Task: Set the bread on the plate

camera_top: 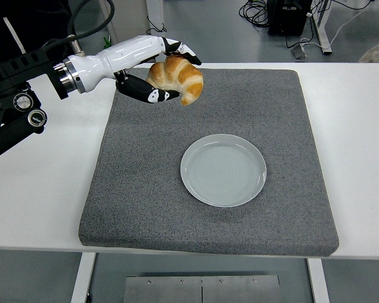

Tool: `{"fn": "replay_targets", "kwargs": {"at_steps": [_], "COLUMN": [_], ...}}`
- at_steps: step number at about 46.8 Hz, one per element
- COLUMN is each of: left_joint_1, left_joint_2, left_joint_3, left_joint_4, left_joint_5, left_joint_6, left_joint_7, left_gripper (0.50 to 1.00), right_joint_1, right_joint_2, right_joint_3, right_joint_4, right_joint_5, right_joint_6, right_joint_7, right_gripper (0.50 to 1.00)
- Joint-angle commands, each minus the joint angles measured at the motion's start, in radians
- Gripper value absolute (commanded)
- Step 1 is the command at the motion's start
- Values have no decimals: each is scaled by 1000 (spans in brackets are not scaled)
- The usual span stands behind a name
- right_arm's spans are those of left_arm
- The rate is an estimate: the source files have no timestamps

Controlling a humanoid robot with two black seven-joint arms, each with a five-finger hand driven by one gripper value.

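Note:
A golden-brown croissant hangs in the air over the far left part of the grey mat, held by my left hand, whose white and black fingers are curled around it from above and below. A pale round plate lies bare near the middle of the mat, to the right of and nearer than the croissant. My right arm does not show.
The grey foam mat covers most of the white table. My left arm's cable and black housing fill the upper left. Cables and a table leg lie on the floor beyond the far edge.

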Motion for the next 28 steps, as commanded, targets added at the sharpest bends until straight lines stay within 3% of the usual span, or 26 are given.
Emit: {"fn": "replay_targets", "kwargs": {"at_steps": [1,16,28], "left_joint_1": [-21,-54,-61], "left_joint_2": [-29,-170,-247], "left_joint_3": [2,11,28], "left_joint_4": [0,6,7], "left_joint_5": [1,6,62], "left_joint_6": [0,0,2], "left_joint_7": [5,54,58], "left_gripper": [698,698,698], "right_joint_1": [0,0,0], "right_joint_2": [0,0,0], "right_joint_3": [0,0,0], "right_joint_4": [0,0,0], "right_joint_5": [0,0,0], "right_joint_6": [0,1,0], "right_joint_7": [0,0,0], "right_gripper": [1000,1000,1000]}}
